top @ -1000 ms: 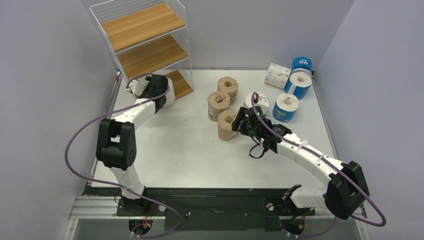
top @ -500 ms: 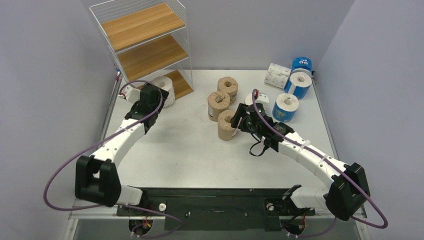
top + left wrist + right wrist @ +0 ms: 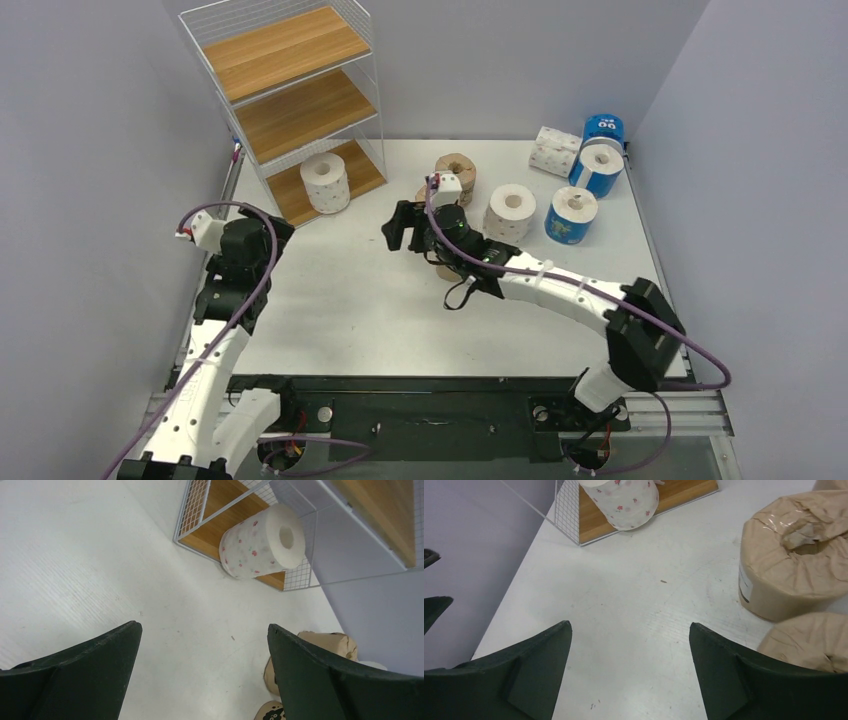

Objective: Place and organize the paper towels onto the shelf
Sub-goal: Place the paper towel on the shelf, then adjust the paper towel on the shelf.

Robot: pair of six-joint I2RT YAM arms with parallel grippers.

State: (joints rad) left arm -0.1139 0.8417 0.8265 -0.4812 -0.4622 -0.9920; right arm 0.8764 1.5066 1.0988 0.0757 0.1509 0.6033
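1 floral white roll (image 3: 325, 182) stands upright on the bottom board of the shelf (image 3: 285, 50), at its front edge, core hole up. The middle and top boards are bare. The other paper towels are on the table (image 3: 340, 290), well right of the shelf: brown-wrapped rolls (image 3: 794, 575) in a cluster mid-table, a floral white roll (image 3: 510, 210) just right of them, then 3 blue-wrapped rolls (image 3: 572, 215) and a white printed pack (image 3: 553, 150) at the far right corner.

Left end effector (image 3: 202, 627): fingers wide apart, nothing between them, over bare table near the left edge, well short of the shelf, facing the placed roll.

Right end effector (image 3: 630, 626): fingers apart, empty, over bare table just left of the brown cluster. The right wrist view has 3 brown rolls at its right edge, outside the fingers and not touching them.

Step in hand, my read: between placements, 1 roll shelved and the next pick not started. The floral roll on the shelf looks like the likely target for the right arm.

Next move calls for: swing the right end effector further left to the floral roll on the shelf, straddle it with the fingers wide, close.
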